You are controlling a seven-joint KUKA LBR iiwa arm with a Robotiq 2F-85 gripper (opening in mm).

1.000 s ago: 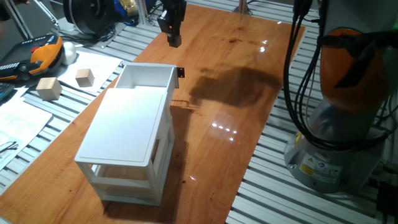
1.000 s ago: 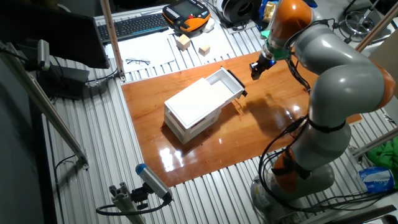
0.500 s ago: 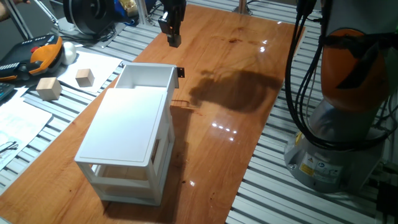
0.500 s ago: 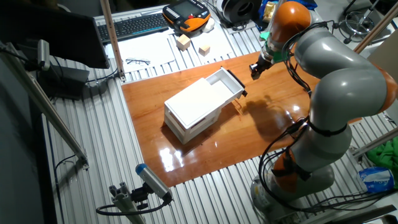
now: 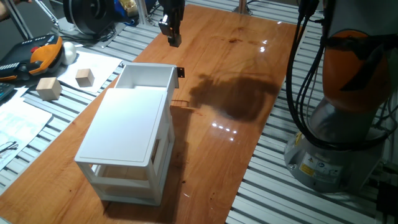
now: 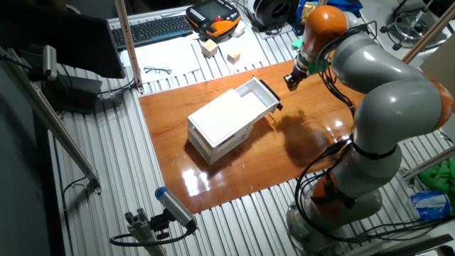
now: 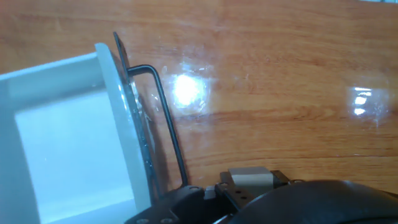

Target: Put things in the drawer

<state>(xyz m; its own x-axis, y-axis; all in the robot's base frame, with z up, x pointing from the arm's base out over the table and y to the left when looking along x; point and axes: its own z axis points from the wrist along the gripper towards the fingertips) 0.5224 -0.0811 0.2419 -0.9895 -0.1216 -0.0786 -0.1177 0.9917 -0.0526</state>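
Observation:
The drawer (image 5: pixel 147 77) is pulled out from the top of the white cabinet (image 5: pixel 127 130), its black handle (image 5: pixel 181 72) facing the open tabletop. The hand view looks down on its bare white floor (image 7: pixel 68 143) and thin black handle (image 7: pixel 168 134); nothing lies inside. My gripper (image 5: pixel 173 38) hangs above the wooden table just beyond the drawer's front, also seen in the other fixed view (image 6: pixel 289 80). Its fingers form one dark narrow tip, so whether they hold anything cannot be told. The things to put in are in view on the papers.
Two pale wooden blocks (image 5: pixel 48 88) (image 5: pixel 84 76) lie on papers left of the table. An orange-black handset (image 5: pixel 43 53) and a black cable reel (image 5: pixel 87 12) sit behind them. The robot base (image 5: pixel 339 137) stands at the right table edge.
The gripper has not moved, staying near the drawer front. The arm's shadow on the table shifted a little. The drawer has not moved.

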